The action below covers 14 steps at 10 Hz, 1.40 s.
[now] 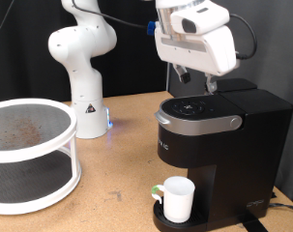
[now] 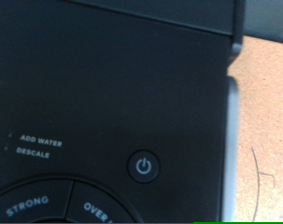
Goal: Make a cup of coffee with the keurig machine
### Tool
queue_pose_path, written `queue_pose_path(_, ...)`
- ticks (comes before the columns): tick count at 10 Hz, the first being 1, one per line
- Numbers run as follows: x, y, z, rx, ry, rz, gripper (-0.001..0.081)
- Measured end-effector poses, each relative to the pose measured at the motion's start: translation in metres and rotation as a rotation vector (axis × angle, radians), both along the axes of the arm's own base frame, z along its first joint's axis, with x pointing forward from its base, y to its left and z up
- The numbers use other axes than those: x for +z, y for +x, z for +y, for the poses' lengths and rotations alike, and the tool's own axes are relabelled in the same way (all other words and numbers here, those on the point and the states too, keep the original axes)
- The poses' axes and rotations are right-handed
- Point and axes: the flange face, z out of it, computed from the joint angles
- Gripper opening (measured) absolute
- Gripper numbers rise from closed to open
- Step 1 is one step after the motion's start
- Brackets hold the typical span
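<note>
just above the keurig machine (image 1: 216, 130) lid's back edge, gripper (image 1: 196, 82) (finger state unclear), cup (image 1: 176, 198) on drip tray

white cup (image 1: 177, 198) under seemingly closed keurig machine (image 1: 216, 138)

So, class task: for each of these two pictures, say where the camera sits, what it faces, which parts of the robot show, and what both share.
Exterior view: off the arm, facing the table; shows the white arm, the gripper above the keurig machine, and the cup on the drip tray.
Wrist view: on the hand, looking closely down at the machine's top and power button; no fingers show.
Shared: the machine's button panel.
</note>
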Motion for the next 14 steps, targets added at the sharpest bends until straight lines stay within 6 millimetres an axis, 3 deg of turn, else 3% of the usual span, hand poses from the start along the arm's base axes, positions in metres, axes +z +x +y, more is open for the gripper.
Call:
queue_pose_path(1, -0.005, 0.0, 0.001, 0.02, 0.004, 0.003, 0.0639)
queue_pose_path(2, -0.01, -0.001, 0.002, 0.037, 0.013, 0.006, 0.0639)
queue_pose_path(4, -0.021, -0.003, 0.004, 0.052, 0.032, 0.02, 0.032)
queue_pose_path(5, -0.027, -0.004, 0.004, 0.053, 0.03, 0.029, 0.032)
queue_pose_path(6, -0.033, -0.006, 0.003, 0.052, 0.027, 0.034, 0.0137)
queue_pose_path(7, -0.039, -0.007, 0.003, 0.049, 0.023, 0.039, 0.0044)
queue_pose_path(9, -0.049, -0.006, 0.003, 0.044, 0.015, 0.044, 0.0008)
queue_pose_path(14, -0.048, -0.005, 0.001, 0.037, 0.016, 0.034, 0.0)
